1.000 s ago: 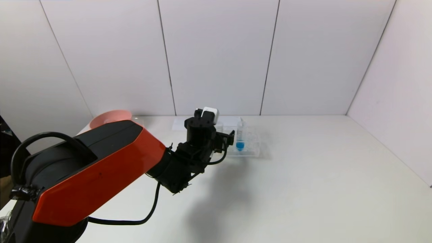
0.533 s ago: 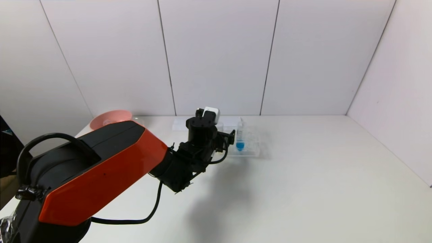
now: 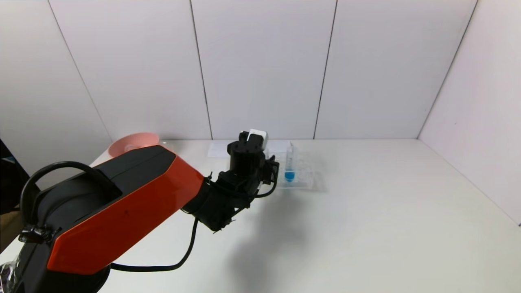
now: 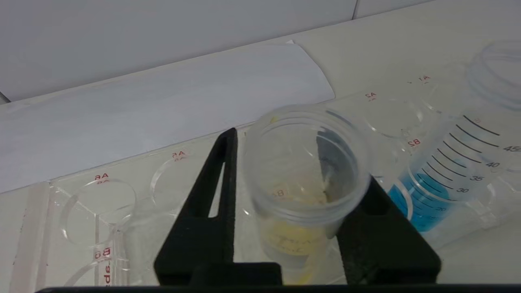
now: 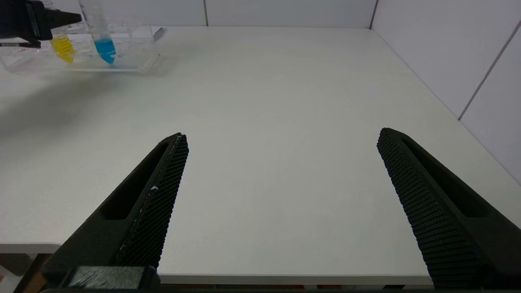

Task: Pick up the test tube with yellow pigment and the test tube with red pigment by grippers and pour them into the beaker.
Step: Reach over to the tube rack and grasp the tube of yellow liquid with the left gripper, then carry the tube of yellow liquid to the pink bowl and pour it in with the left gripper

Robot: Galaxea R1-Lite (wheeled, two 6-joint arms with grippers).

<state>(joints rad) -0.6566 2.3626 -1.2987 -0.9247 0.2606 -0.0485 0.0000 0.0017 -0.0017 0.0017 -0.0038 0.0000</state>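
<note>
Left wrist view: the test tube with yellow pigment (image 4: 303, 171) is being clamped by the left gripper (image 4: 299, 195) inside the rack (image 4: 101, 195), for lifting; right gripper (image 5: 281, 203) is being held open, idle.

Clear rack (image 4: 81, 191): red hole labels "A2" and "B2" legible, a further "A" label beside other holes (second character unclear). Blue tube (image 4: 447, 162): black scale marked 30, 35, 40, 45 (lower figures blurred).

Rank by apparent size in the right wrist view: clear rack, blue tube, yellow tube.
1. Clear rack
2. Blue tube
3. Yellow tube, though the left pincer hides its upper part, so places 2 and 3 are unsure.
</note>
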